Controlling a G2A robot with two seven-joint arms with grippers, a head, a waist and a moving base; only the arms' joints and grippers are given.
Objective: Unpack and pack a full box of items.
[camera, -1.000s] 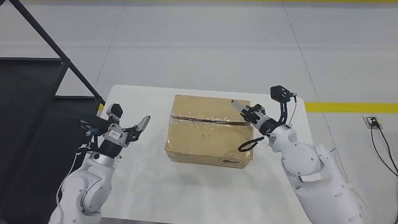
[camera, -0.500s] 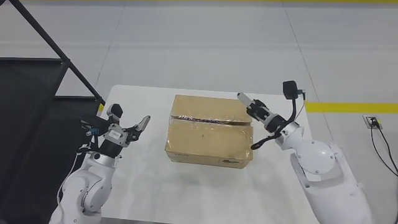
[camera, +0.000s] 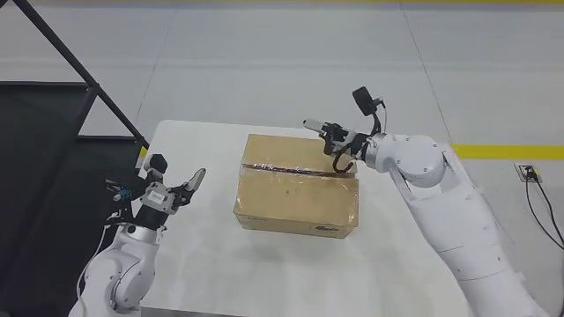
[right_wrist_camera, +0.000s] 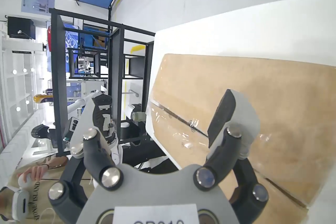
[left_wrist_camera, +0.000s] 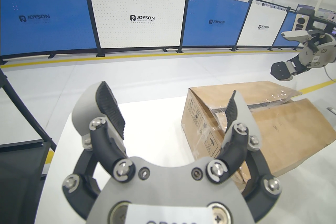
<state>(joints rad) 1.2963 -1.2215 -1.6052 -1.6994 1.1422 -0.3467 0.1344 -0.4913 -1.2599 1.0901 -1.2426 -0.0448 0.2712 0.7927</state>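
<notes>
The taped box (camera: pixel 295 192) hides its contents. The left gripper (left_wrist_camera: pixel 170 93) gapes empty beside it, and the right gripper (right_wrist_camera: pixel 162 104) is spread above its top.

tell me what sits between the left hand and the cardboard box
Only bare white tabletop separates the left hand and the cardboard box, seen in the top view.

The right pincer (camera: pixel 319 130) has left the 3 o'clock edge of the box (camera: pixel 295 194), where it hung beside the taped seam. It has swung across to the 1 o'clock corner and now points toward 9 o'clock above the far flap. Its forearm, earlier low over the desk (camera: pixel 211 255) at 4 o'clock, has lifted and stretched out. The left pincer (left_wrist_camera: pixel 170 96) has drawn back slightly toward 7 o'clock.
</notes>
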